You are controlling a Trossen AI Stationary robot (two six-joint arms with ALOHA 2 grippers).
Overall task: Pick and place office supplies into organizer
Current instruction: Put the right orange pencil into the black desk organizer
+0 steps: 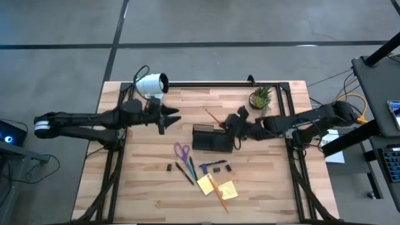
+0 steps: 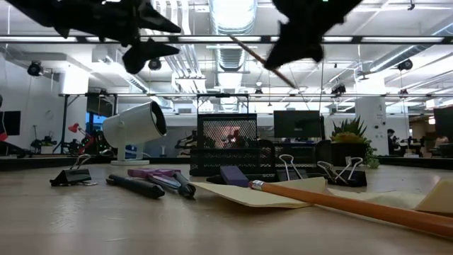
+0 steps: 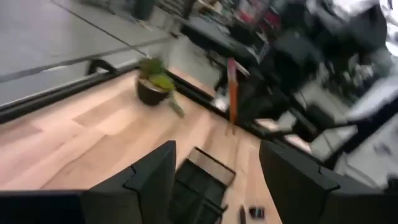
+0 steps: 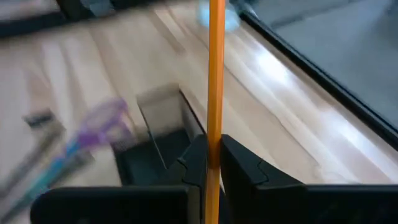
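With the right hand (image 1: 230, 123) clamped on an orange pencil (image 1: 212, 116), the organizer (image 1: 211, 139) lies just below-left at frame centre, while the left hand (image 1: 170, 117) waits with fingers apart.

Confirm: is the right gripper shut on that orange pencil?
Yes, shut. In the right wrist view the right gripper's fingers pinch the orange pencil, held above the organizer.
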